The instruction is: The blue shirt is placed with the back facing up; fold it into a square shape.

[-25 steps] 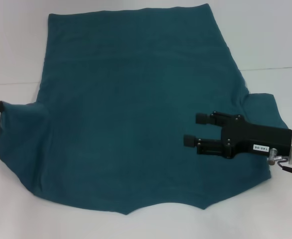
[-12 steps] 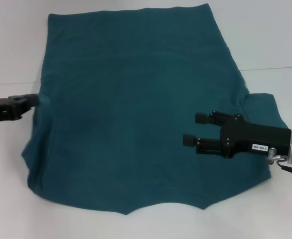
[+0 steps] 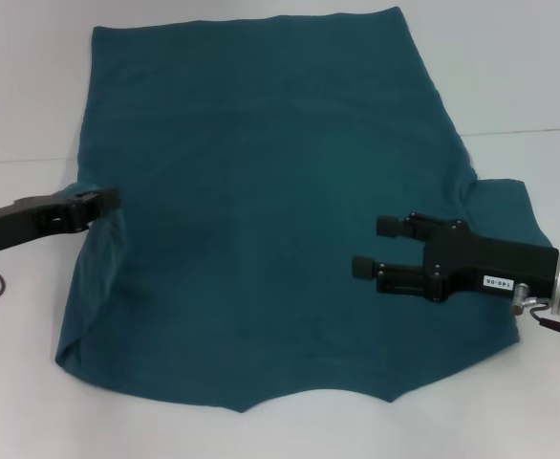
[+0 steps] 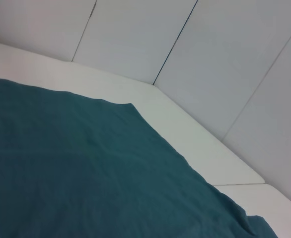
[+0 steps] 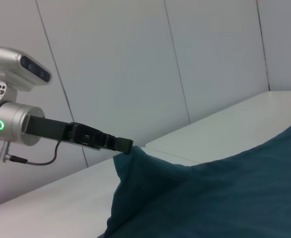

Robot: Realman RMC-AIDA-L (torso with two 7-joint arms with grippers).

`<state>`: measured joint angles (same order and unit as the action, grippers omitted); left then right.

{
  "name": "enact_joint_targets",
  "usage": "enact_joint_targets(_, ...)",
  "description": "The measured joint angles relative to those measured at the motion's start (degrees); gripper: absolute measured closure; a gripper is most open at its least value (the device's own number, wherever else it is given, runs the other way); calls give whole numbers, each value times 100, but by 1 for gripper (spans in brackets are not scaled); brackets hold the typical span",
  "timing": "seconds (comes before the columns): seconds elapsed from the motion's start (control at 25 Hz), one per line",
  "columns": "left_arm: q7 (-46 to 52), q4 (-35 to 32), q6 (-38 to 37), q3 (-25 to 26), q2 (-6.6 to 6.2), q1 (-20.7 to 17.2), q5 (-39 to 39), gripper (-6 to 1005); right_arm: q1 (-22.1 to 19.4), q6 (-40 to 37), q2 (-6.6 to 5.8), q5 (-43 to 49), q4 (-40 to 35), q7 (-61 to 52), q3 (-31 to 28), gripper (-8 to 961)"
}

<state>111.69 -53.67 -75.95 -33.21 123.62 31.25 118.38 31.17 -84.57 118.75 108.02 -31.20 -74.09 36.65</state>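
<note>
On the left, our left gripper (image 3: 108, 200) is clenched on the blue shirt's (image 3: 261, 210) sleeve edge, apparently mid-fold; next we carry it rightward across the table (image 3: 509, 67). At right, our right gripper (image 3: 376, 247) hovers released over the shirt.

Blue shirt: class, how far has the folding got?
Early. Nothing is folded flat. In hand: the left gripper holds the blue shirt by its left sleeve, lifted inward over the body. The right gripper hovers open over the right side. The right sleeve and lengthwise folds remain.
</note>
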Motion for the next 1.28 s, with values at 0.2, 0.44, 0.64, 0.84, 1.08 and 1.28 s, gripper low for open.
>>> enact_joint_targets(0.2,-211,417,298,-1,-4,179,-6,959,-12,3,23,0,5,0,0,129)
enact_joint_targets(0.44,-515,1133,759,-62,20,517,-17,953,-14,3,52,0,9,0,0,133)
enact_joint_targets(0.64,-640,1645,1198,-200,29,705,-25,949,-14,2,64,0,9,0,2,136)
enact_joint_targets(0.84,-688,1722,1260,-245,30,740,-76,944,-14,2,69,0,13,1,13,138)
enact_joint_targets(1.08,-854,1813,1235,-284,37,691,-308,938,-16,2,69,-1,19,14,6,142)
enact_joint_targets(1.28,-883,1869,1230,-308,40,692,-342,867,-22,2,69,0,27,33,0,145)
